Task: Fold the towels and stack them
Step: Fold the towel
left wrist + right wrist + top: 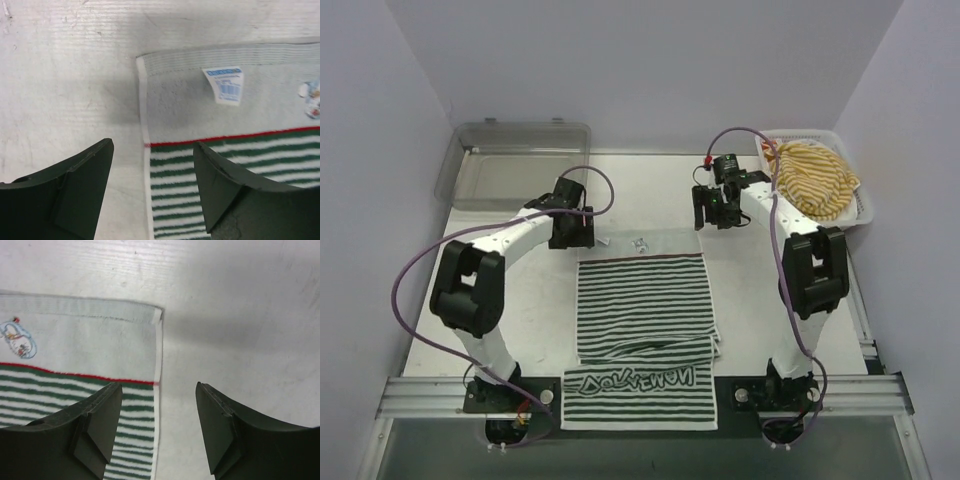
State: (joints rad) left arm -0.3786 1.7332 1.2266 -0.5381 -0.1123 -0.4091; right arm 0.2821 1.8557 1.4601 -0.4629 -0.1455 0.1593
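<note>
Green-and-white striped towel (642, 295) lies flat mid-table, its near part doubled over by the table's near edge. Left gripper (571, 240) hangs over the far-left corner and right gripper (710, 218) over the far-right corner. Both jaws stand wide, holding nothing. I read this as positioning to pinch both corners and fold the far edge toward me. Yellow-striped towel (815, 178) sits in the mesh basket (861, 216), far right.
</note>
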